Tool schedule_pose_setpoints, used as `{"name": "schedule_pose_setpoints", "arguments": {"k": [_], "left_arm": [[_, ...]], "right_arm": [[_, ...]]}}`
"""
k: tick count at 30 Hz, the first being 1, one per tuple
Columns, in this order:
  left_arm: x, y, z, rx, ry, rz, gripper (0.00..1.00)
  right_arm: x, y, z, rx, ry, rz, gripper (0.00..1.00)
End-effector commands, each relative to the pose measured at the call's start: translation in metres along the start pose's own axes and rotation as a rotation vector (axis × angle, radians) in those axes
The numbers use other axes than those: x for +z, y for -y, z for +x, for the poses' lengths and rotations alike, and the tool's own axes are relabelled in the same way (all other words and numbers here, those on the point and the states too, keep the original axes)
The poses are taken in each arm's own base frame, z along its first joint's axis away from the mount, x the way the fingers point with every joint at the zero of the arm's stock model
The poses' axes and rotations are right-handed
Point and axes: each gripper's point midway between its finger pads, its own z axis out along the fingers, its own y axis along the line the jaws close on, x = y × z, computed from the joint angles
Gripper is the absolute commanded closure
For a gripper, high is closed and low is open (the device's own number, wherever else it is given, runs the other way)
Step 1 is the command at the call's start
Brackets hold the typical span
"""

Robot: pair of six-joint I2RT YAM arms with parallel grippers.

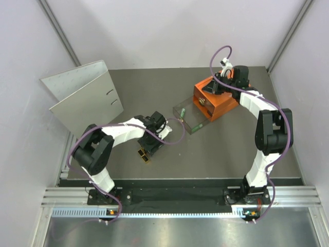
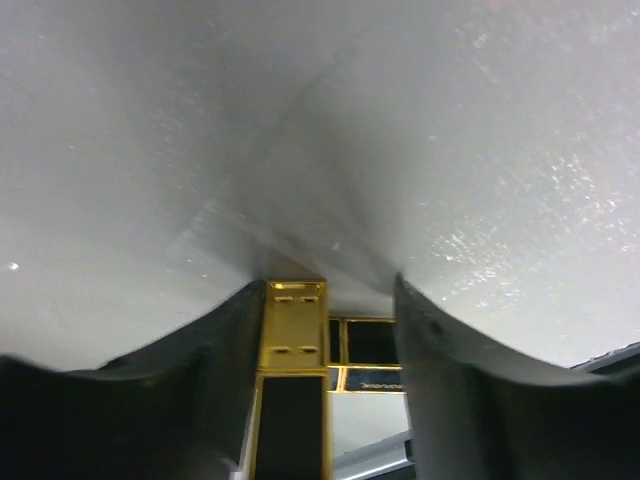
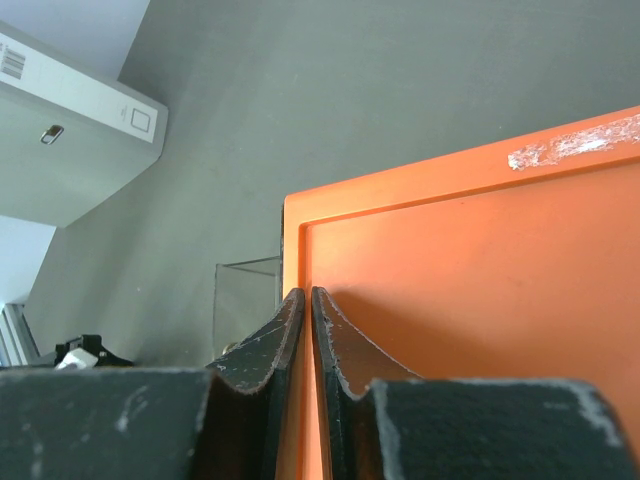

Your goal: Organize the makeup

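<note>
In clear drawer (image 1: pixel 194 123), pulled out of box (image 1: pixel 218 100): something green (image 1: pixel 183 111). Between left jaws, on worktop (image 1: pixel 216 149): palette (image 1: pixel 145 154); grip impossible to tell. Only in left wrist view: its gold hinge (image 2: pixel 293 320). Right jaws nearly closed, over box.

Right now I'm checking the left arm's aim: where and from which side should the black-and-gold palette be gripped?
Probably by its two opposite straight edges, coming from above. The palette lies flat and thin on the table, so only its edges offer purchase. The left gripper straddles it that way.
</note>
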Motion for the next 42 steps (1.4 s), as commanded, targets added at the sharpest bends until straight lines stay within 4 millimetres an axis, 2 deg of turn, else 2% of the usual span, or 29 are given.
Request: {"name": "schedule_pose_setpoints", "arguments": {"k": [1,5,7,12,16,18,19,21,22,24,25,27,28,30,31,32,33,36,42], "left_arm": [[-0.004,-0.006,-0.01,-0.004,0.014,0.029,0.52],[-0.007,-0.012,-0.013,-0.007,0.017,0.026,0.93],[-0.009,-0.014,-0.012,-0.001,0.01,0.022,0.99],[-0.016,-0.019,-0.023,0.002,0.024,0.009,1.0],[-0.03,-0.025,-0.051,-0.001,0.079,0.0,1.0],[-0.042,-0.028,-0.077,-0.002,0.13,0.0,1.0],[-0.055,-0.032,-0.095,0.0,0.173,-0.005,1.0],[-0.06,-0.032,-0.115,0.001,0.204,0.016,1.0],[-0.075,-0.033,-0.137,0.005,0.263,0.019,1.0],[-0.076,-0.033,-0.154,0.004,0.275,0.039,1.0],[-0.091,-0.034,-0.175,0.012,0.337,0.046,1.0],[-0.093,-0.032,-0.193,0.004,0.373,0.069,1.0],[-0.104,-0.029,-0.209,0.012,0.421,0.089,1.0],[-0.1,-0.028,-0.225,-0.008,0.443,0.11,1.0],[-0.109,-0.025,-0.239,-0.004,0.488,0.132,1.0],[-0.101,-0.023,-0.245,-0.016,0.485,0.153,1.0],[-0.102,-0.021,-0.256,-0.016,0.515,0.161,1.0],[-0.103,-0.006,-0.282,-0.02,0.588,0.205,1.0],[-0.094,0.019,-0.312,-0.07,0.654,0.314,1.0]], "right_arm": [[-0.016,0.065,0.173,0.298,-0.463,0.258,0.9],[-0.015,0.065,0.174,0.298,-0.467,0.255,0.9],[-0.015,0.066,0.174,0.303,-0.467,0.256,0.9],[-0.014,0.065,0.173,0.302,-0.464,0.252,0.9],[-0.013,0.066,0.172,0.303,-0.464,0.254,0.9],[-0.013,0.066,0.172,0.303,-0.464,0.254,0.9],[-0.013,0.066,0.171,0.302,-0.463,0.254,0.9],[-0.013,0.066,0.172,0.303,-0.463,0.252,0.9],[-0.013,0.066,0.173,0.305,-0.466,0.253,0.9],[-0.012,0.066,0.172,0.305,-0.465,0.251,0.9],[-0.012,0.066,0.172,0.304,-0.466,0.249,0.9],[-0.012,0.066,0.172,0.304,-0.464,0.25,0.9],[-0.011,0.066,0.173,0.307,-0.467,0.247,0.9],[-0.011,0.067,0.173,0.308,-0.467,0.247,0.9],[-0.011,0.067,0.174,0.308,-0.468,0.247,0.9],[-0.011,0.067,0.173,0.307,-0.467,0.247,0.9],[-0.011,0.066,0.173,0.309,-0.467,0.244,0.9],[-0.011,0.066,0.173,0.311,-0.469,0.245,0.9],[-0.01,0.067,0.172,0.31,-0.469,0.245,0.9]]}}
